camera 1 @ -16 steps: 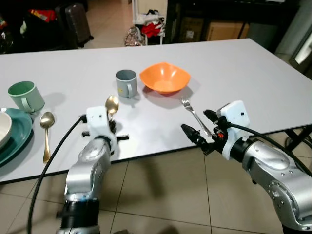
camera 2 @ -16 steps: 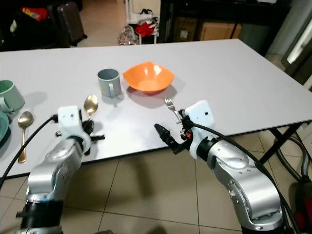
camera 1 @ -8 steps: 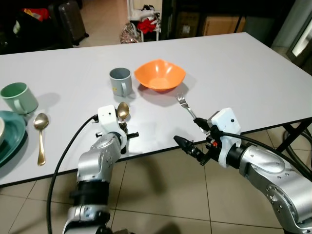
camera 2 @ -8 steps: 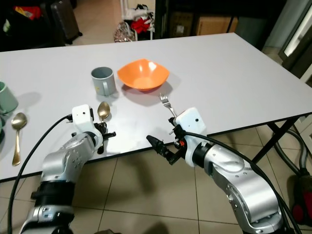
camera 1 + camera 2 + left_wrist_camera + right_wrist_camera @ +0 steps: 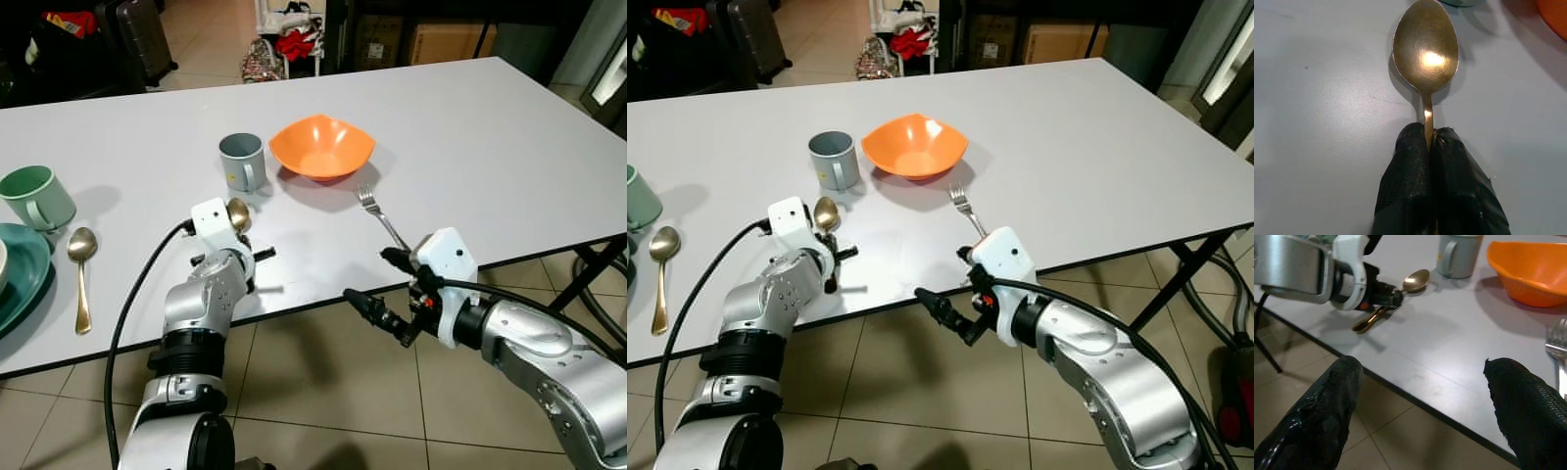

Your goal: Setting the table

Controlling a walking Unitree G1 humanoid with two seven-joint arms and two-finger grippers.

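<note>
gold spoon carried nearer grey mug | left end effector pinching spoon | right end effector wide

We see our left gripper in the lower left of the eye view, fingers squeezed tight together. Our right gripper sits lower right, its two fingers spread wide apart.

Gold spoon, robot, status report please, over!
Left gripper shut on gold metal spoon, near grey mug. Right gripper open off table edge, by silver fork. Nothing blocking.
</note>
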